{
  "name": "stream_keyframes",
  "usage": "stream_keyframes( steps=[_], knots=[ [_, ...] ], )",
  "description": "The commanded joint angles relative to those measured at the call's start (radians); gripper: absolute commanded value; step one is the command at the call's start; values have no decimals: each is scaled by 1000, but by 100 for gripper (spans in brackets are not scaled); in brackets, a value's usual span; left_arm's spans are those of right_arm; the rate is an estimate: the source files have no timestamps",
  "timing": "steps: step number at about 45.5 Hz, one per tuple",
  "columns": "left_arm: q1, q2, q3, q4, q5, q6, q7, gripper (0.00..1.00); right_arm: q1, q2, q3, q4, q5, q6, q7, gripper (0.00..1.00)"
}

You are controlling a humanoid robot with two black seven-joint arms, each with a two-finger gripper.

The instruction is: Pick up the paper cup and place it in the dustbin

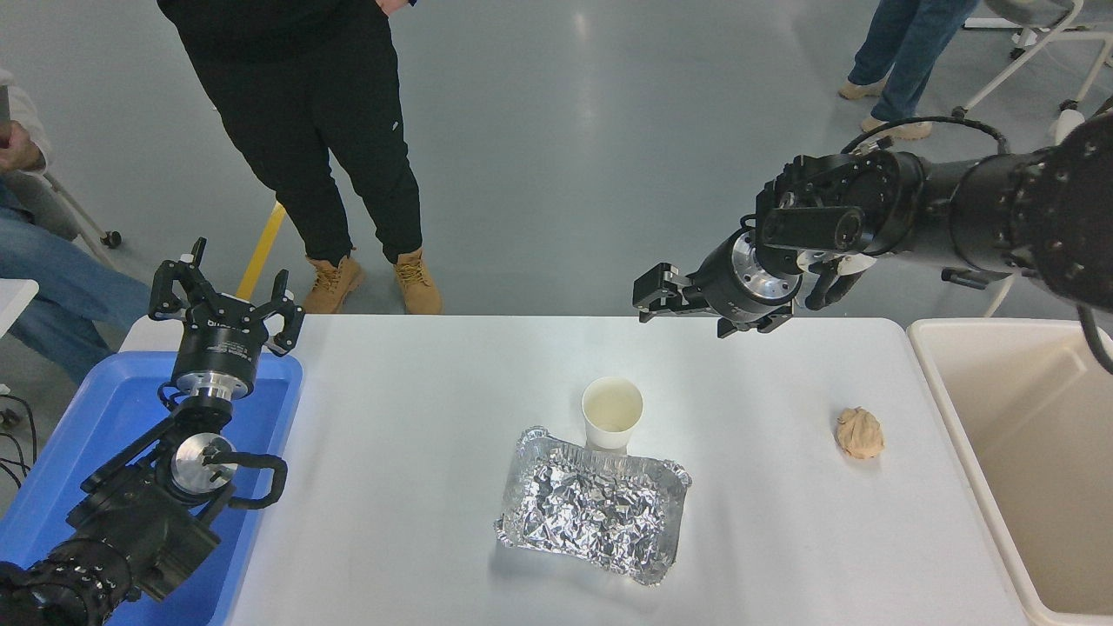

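Observation:
The paper cup (612,411) stands upright in the middle of the white table (417,452), touching the far edge of a crinkled foil tray (594,509). The cream dustbin (1026,435) stands off the table's right end. My right gripper (647,297) is open and empty. It hangs in the air over the table's far edge, pointing mostly down and a little left, beyond the cup and a little to its right. My left gripper (228,280) is parked open and empty at the lower left.
A crumpled tan paper ball (859,432) lies on the table's right side near the dustbin. A blue bin (96,435) sits under my left arm. A person (322,130) stands beyond the far edge, another sits at far left.

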Motion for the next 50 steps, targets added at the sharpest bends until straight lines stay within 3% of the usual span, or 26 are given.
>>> stream_keyframes(
  steps=[1,36,50],
  knots=[
    [0,0,0,0,0,0,0,99,-81,4,41,-12,-10,-2,-4,100],
    [0,0,1,0,0,0,0,99,-333,4,64,-221,-19,-47,2,100],
    [0,0,1,0,0,0,0,99,-356,4,171,-215,-119,-47,5,100]
  ],
)
